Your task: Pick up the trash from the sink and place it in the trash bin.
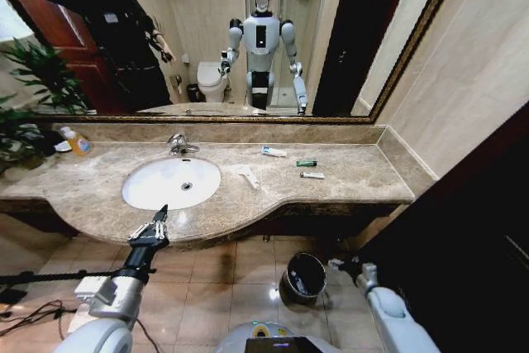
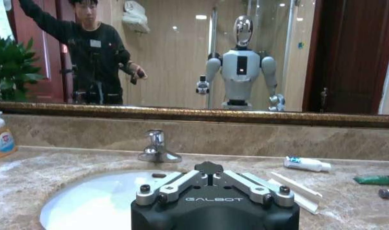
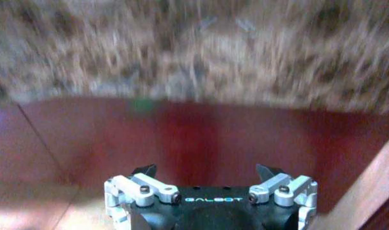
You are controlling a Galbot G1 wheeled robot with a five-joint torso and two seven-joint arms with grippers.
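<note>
1. Litter is seen on the marble counter (image 1: pixel 347 173), right of the white oval sink (image 1: pixel 171 182): tube (image 1: pixel 274 152), green packet (image 1: pixel 307 163), small tube (image 1: pixel 312 175), paper scrap (image 1: pixel 246 174).
2. Left gripper (image 1: pixel 160 219), fingers closed and empty, is held before the sink's front edge, well left of the litter.
3. Right gripper (image 3: pixel 207 168) is spread wide, empty, low beside the round dark trash bin (image 1: pixel 302 277).

Head view: high, looking forward and down over the beige marble counter (image 1: pixel 347 175), white oval porcelain sink (image 1: pixel 157 192) and dark round bin (image 1: pixel 304 277). Left wrist view: low, near the counter edge, facing the gilt-framed wall mirror (image 2: pixel 181 57); it shares sink (image 2: pixel 85 206) and chrome tap (image 2: pixel 157 147). Right wrist view: close under the counter's overhang.
</note>
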